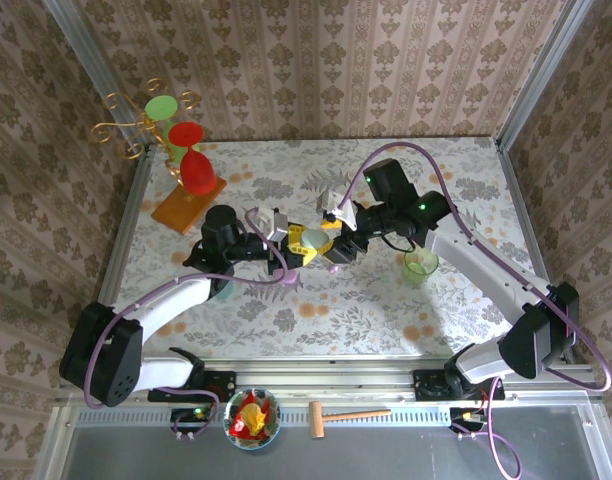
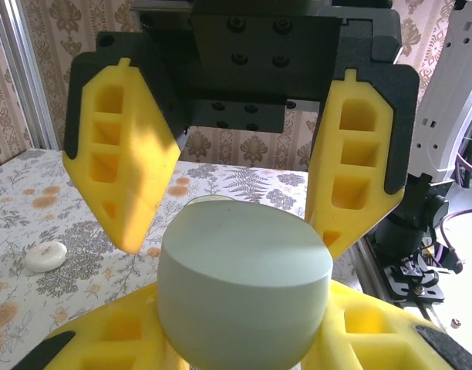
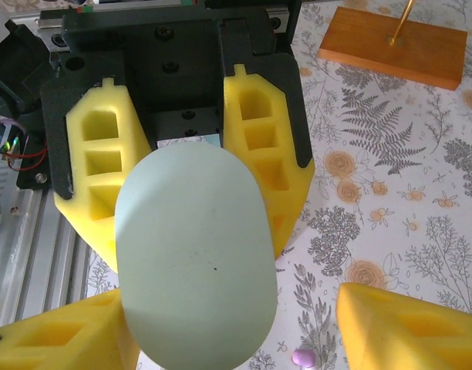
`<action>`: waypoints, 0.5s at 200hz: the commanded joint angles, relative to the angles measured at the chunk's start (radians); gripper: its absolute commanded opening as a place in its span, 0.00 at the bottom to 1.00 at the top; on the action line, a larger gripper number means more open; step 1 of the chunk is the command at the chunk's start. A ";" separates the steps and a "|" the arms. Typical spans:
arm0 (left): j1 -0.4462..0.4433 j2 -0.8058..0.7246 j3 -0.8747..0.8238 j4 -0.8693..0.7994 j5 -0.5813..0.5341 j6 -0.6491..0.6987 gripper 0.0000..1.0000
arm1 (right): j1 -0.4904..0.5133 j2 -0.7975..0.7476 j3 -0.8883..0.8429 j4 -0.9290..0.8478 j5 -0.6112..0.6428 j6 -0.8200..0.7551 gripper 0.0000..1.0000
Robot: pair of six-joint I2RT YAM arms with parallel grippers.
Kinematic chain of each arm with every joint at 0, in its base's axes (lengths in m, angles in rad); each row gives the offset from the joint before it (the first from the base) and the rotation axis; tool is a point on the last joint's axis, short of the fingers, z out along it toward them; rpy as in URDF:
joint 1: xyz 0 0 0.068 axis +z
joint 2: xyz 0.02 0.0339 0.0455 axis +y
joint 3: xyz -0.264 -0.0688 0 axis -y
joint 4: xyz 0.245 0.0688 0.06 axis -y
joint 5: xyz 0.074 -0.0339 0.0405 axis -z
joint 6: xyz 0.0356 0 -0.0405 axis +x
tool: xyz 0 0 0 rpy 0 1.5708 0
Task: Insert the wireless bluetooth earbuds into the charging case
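So far: nothing seated yet, by the look of it, with case aloft and buds outside it.
Charging case point(image 1: 316, 238): pale green oval, smooth and matt, held off the tabletop point(image 1: 386, 300) where the two arms meet; no seam or cavity visible, so lid judged shut.
Left pincer point(image 1: 294, 243): clamped on the case, yellow fingers point(image 3: 288, 200) against its sides.
Right pincer point(image 1: 338, 250): spread wide, one finger on either side of the case.
Lilac earbud point(image 3: 303, 357): tiny, rounded, lying on the tabletop near the held case.
Pale oval piece point(image 2: 47, 256): on the tabletop, well apart; possibly the second bud, too small to tell.
Left to do: open the lid, fetch both buds, seat each in its well.
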 commanded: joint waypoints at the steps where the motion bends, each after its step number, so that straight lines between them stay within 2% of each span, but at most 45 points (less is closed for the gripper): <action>1: 0.002 0.002 -0.003 0.032 0.039 0.003 0.31 | -0.008 -0.018 0.030 -0.009 0.008 0.023 0.64; 100: 0.000 0.003 -0.004 0.018 0.048 0.018 0.30 | -0.033 -0.035 0.021 0.021 0.020 0.063 0.64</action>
